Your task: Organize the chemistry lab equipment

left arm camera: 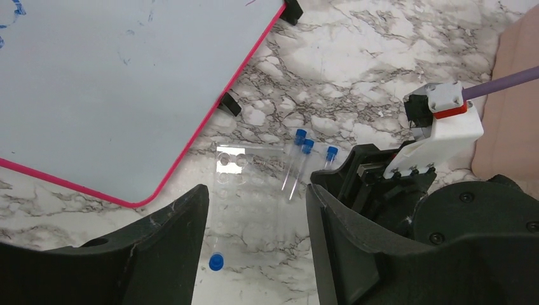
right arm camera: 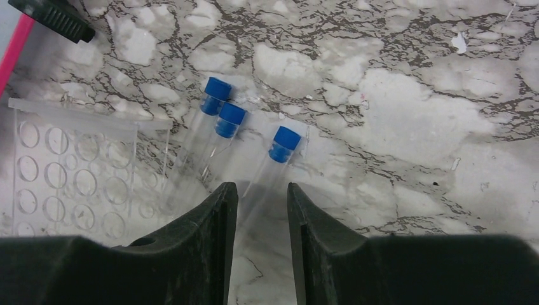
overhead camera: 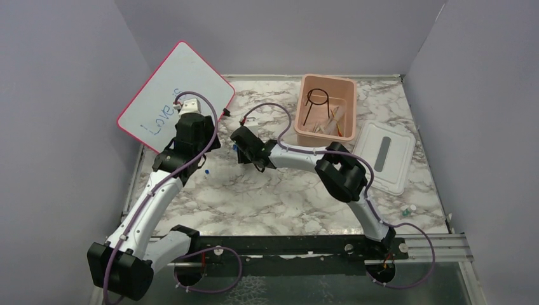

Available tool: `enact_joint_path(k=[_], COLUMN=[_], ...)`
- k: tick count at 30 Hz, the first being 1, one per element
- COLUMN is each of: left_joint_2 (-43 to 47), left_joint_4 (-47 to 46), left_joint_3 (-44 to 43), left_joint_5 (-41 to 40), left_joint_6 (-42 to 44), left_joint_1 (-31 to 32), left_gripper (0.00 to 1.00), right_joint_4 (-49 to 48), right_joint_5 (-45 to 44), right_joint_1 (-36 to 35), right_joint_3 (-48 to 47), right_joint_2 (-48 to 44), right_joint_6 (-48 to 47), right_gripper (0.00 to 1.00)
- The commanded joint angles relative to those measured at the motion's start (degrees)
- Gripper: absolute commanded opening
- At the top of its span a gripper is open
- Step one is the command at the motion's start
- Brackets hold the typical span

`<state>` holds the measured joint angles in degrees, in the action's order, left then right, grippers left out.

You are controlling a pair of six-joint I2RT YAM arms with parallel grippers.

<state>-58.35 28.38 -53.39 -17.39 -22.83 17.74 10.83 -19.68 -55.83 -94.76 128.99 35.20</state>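
Right wrist view: your right pincer (right arm camera: 262,189) has its black fingers apart. Three clear tubes with blue caps (right arm camera: 231,119) lie on the marble-patterned tabletop (right arm camera: 413,127) just ahead of the tips. The right-hand tube slants down into the gap (you cannot tell whether a finger touches it). Left of the left finger lies a flat clear plastic rack with round holes (right arm camera: 70,171).

Left wrist view: your left pincer (left arm camera: 257,194) is spread wide above that rack, clamped on nothing. A single blue cap (left arm camera: 216,261) sits just inside its left finger. The tubes lie ahead of the tips, and the right pincer crowds in beside your right finger. Ahead and left stands the pink-rimmed whiteboard (left arm camera: 95,82).

Top view: beyond and right of the right pincer sits a peach-pink rectangular plastic tub (overhead camera: 328,77). It holds a black wire ring stand (overhead camera: 316,105) and some thin sticks. A white rectangular lid (overhead camera: 384,155) lies flat near the tub's right side.
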Motion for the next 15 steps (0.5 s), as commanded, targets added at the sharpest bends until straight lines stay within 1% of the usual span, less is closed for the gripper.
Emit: enact_joint_path(k=[1,6,8,10,12,13,15], left_joint_2=[1.34,1.57,1.51,1.53,1.46,1.45,1.44], left_joint_4=[-2.89,-3.28,-3.33,-3.44,-3.49,-3.51,-3.5], left_joint_3=[0.96,1.54,1.71,1.87,1.85,1.8,1.82], left_joint_5=[0.53,1.57,2.16,2.67,2.8,2.8,2.73], left_joint_6=[0.39,0.09,-0.23,-0.41,-0.49,-0.53,-0.75], left_joint_1=[-0.24,-0.25,-0.33,-0.29,-0.33,-0.27,-0.4], left_gripper=[0.61,0.61,0.62,0.63,0.64,0.65,0.66], right_joint_4=[4.42,7.85,9.89,11.76,13.41,13.92,14.13], right_joint_5=[-2.3,-2.43,-3.16,-3.75,-4.61,-4.92,-5.56], right_joint_1=[-0.32,-0.33,-0.33,-0.2,-0.23,-0.24,-0.19], right_joint_3=[-2.0,-3.9,-5.27,-6.74,-8.16,-8.65,-8.74], right_joint_2=[2.31,3.86,5.08,6.55,7.83,8.13,8.0], right_joint_6=[-0.91,-2.0,-2.09,-2.36,-2.29,-2.25,-2.16], right_gripper=[0.37,0.32,0.33,0.36,0.35,0.34,0.27])
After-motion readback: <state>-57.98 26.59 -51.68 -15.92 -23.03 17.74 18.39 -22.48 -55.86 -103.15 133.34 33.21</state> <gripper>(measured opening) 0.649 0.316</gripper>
